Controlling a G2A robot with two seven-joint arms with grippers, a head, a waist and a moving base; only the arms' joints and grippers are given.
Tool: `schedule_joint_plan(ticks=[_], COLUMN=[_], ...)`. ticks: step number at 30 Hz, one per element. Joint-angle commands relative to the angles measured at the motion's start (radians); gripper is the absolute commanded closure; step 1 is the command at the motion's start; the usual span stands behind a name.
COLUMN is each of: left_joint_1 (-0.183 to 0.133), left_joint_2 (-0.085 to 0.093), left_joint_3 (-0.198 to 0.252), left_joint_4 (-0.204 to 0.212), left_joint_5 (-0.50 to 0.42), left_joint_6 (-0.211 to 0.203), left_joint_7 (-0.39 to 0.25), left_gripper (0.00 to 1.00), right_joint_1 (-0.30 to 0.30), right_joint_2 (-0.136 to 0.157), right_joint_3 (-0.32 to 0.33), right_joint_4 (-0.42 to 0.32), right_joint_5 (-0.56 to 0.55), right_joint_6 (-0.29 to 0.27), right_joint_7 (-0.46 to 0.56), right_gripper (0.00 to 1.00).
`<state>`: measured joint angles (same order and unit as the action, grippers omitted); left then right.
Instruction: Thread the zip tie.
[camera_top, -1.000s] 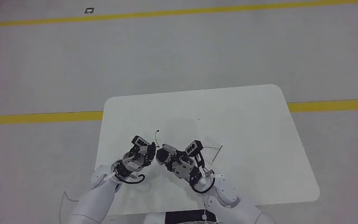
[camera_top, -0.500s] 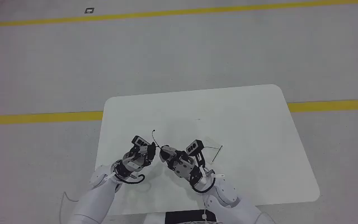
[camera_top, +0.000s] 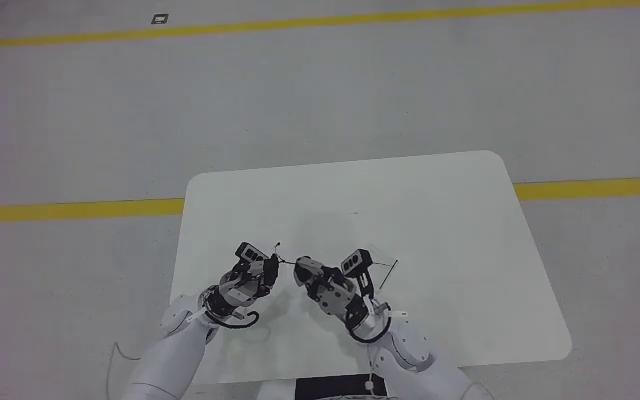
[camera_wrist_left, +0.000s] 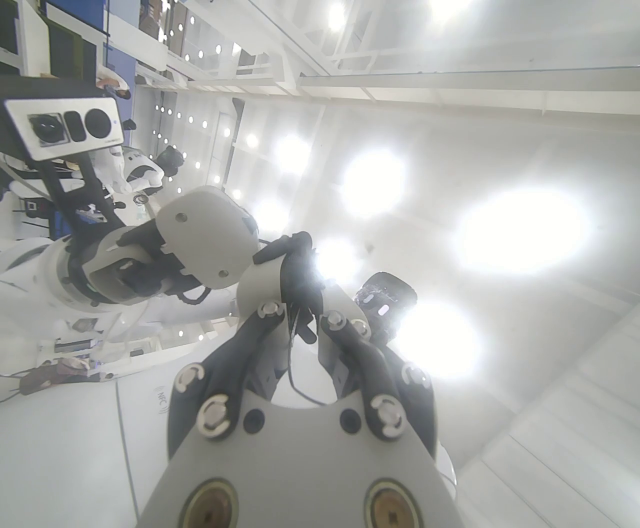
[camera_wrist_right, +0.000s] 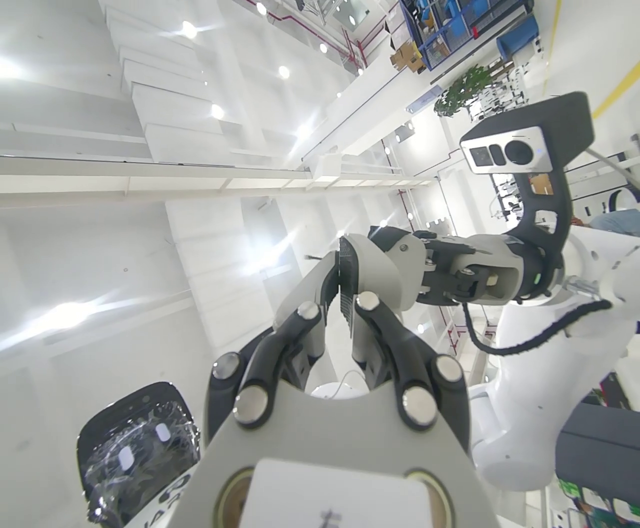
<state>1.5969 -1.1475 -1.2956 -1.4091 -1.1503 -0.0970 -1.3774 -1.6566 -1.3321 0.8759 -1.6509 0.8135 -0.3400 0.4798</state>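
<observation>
Table (camera_top: 450, 220) near-left quarter: left gripper (camera_top: 272, 264) holds zip tie (camera_wrist_left: 290, 367).

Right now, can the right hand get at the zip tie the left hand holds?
Probably yes: the right hand is just a short gap from the left hand, the zip tie spanning it, and seems shut on the zip tie too.

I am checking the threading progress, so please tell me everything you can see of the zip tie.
The zip tie is a thin, dark, flexible-looking strip. The left end effector is shut on it and holds it above the table. One loose part curves down between its fingers; the other part leans across to the tips of the shut right end effector. Whether it is threaded cannot be told.
</observation>
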Motion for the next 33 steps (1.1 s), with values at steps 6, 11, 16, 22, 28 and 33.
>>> schedule_joint_plan(ticks=[6,11,16,22,28,33], left_joint_1=[0.000,0.000,0.000,0.000,0.000,0.000], left_joint_2=[0.000,0.000,0.000,0.000,0.000,0.000], left_joint_3=[0.000,0.000,0.000,0.000,0.000,0.000], left_joint_4=[0.000,0.000,0.000,0.000,0.000,0.000], left_joint_5=[0.000,0.000,0.000,0.000,0.000,0.000], left_joint_6=[0.000,0.000,0.000,0.000,0.000,0.000], left_joint_7=[0.000,0.000,0.000,0.000,0.000,0.000], left_gripper=[1.00,1.00,1.00,1.00,1.00,1.00], right_joint_1=[-0.017,-0.024,-0.031,-0.041,-0.052,-0.059], right_joint_2=[-0.004,-0.008,-0.011,-0.014,-0.017,-0.018], right_joint_3=[0.024,0.035,0.048,0.064,0.077,0.088], right_joint_4=[-0.006,-0.002,-0.002,-0.004,-0.005,-0.004], right_joint_5=[0.005,0.005,0.001,-0.001,-0.002,-0.005], right_joint_6=[0.000,0.000,0.000,0.000,0.000,0.000], right_joint_7=[0.004,0.010,0.012,0.017,0.020,0.022], right_gripper=[1.00,1.00,1.00,1.00,1.00,1.00])
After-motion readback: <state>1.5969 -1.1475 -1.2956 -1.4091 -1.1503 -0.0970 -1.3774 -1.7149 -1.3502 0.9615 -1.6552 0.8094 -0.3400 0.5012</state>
